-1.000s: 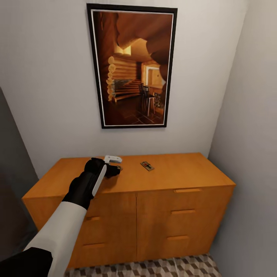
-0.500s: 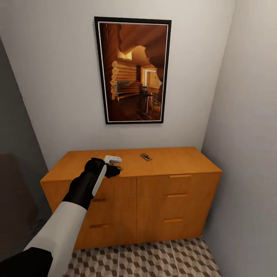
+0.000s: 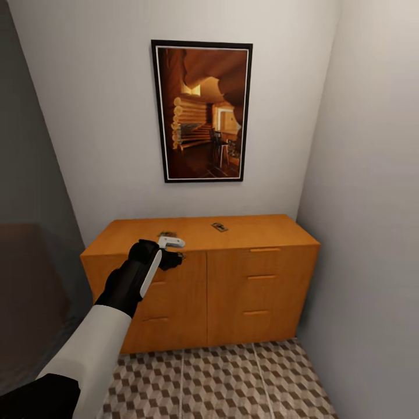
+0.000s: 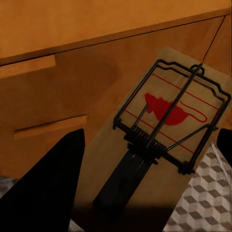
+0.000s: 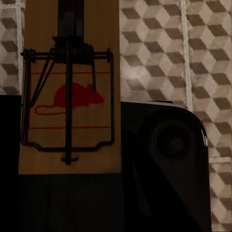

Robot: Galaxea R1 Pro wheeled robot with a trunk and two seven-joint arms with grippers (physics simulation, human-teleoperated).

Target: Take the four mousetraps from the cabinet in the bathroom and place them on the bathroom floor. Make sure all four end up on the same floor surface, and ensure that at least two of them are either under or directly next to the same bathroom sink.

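The orange-brown cabinet stands against the far wall. One mousetrap lies on its top, and another lies to its left, partly hidden behind my left gripper. My left gripper hangs in front of the upper left drawer, shut on a mousetrap with a red mouse print. In the left wrist view the gripper has drawer fronts behind it. My right gripper is shut on a second mousetrap, held above the cube-patterned bathroom floor. The sink is out of view.
A framed picture hangs above the cabinet. A grey wall closes the right side, and a dark panel the left. Patterned floor lies open before the cabinet. My dark base sits below the right gripper.
The camera has backed away from the cabinet, so more floor shows. My left gripper came off the cabinet top with the mousetrap and now hangs before the drawer fronts.
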